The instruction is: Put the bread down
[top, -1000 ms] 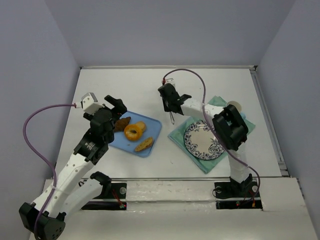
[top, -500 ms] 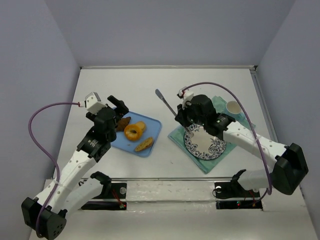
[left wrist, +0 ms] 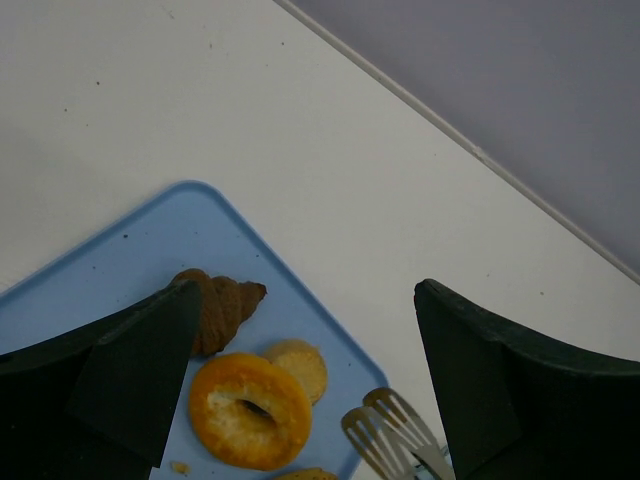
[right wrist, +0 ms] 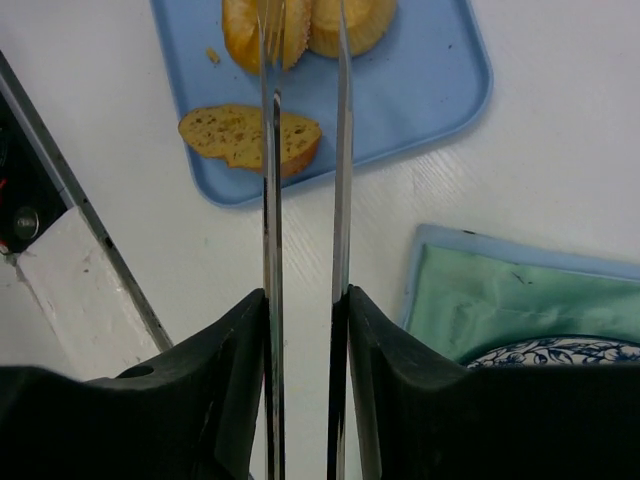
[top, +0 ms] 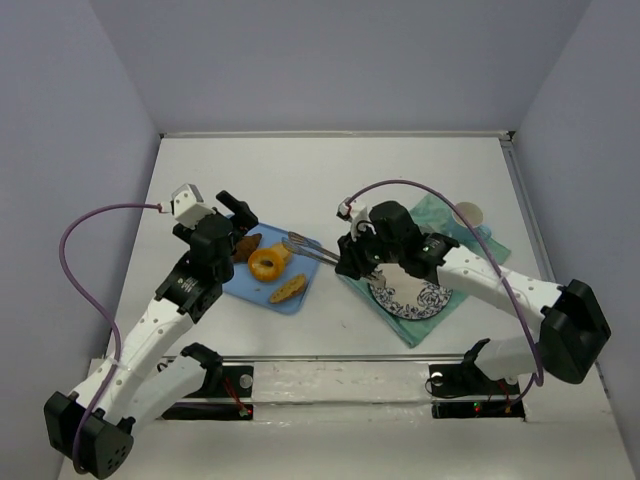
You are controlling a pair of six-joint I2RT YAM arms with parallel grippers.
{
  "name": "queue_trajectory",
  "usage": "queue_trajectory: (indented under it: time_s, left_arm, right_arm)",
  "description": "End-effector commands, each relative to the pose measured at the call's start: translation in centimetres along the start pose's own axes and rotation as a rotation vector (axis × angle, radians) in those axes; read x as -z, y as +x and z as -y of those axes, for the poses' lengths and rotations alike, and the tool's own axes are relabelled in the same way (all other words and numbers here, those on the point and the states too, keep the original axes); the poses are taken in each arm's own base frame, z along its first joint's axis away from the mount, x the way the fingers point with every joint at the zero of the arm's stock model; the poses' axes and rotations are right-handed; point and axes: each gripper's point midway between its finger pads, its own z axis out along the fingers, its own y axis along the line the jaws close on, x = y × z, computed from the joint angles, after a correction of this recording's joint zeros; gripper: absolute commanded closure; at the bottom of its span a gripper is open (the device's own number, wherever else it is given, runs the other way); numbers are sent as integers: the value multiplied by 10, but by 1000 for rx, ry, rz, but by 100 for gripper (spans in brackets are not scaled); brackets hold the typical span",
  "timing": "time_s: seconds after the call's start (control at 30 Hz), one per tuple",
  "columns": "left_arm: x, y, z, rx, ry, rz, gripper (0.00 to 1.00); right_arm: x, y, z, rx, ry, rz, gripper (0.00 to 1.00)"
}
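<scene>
Over the last second the right arm has unfolded from its tucked pose over the far tabletop and swung left. Its right gripper (top: 352, 262) fingers are clenched on a pair of slim metal tongs (top: 315, 249), which now lie low and point left at the light blue plastic tray (top: 305, 265) rather than angling away to the far side. The ring-shaped golden-orange bagel (top: 266, 265) has not moved: it lies mid-tray, touching the small round bun (top: 284, 251), with the dark brown croissant (top: 245, 245) to its left and the toasted slice (top: 288, 290) nearer. The tong tips sit just right of the bagel, slightly apart, not yet around it. The left gripper (top: 235, 212) still hovers over the tray's far-left corner, fingers released and empty. The pick-up looks imminent, with the blue-patterned plate (top: 412, 297) the likely destination.
</scene>
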Motion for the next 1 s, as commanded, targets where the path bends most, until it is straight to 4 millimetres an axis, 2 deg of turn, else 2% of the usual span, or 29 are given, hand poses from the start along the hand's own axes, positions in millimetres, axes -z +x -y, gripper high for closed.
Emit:
queue_trajectory:
  time_s: [0.0,0.1,0.23,0.5,0.7,0.83,0.9,0.97]
  left_arm:
    - [2,-22,5,54,-1,64,1]
    - [3,-22,4,57,0,65,1]
    - [3,-22,3,58,-3,69,1]
    - [3,-22,3,58,-2,68,1]
    - [3,-22,2,58,-7,72,1]
    - [3,-23,2,59,-7,74,1]
    - [3,-22,2,56,-8,73,1]
    - [3,-22,2,56,-8,73,1]
  right_arm:
    - [-6,-17,-18,-26,-83,18,56]
    - [-12,-14,-18,-41,-87,-1,52]
    - [-19,-18,-13,-48,-69,-1,51]
    - [-23,-28,-24,-38,-119,14,49]
    - [-38,-18,-18,-51,-112,-42,48]
    - [-48,-12,-23,-34,-111,-87,48]
    - [-51,-11,-24,-26,-97,-96,52]
    - [-50,-16,-22,-11,-61,-80,69]
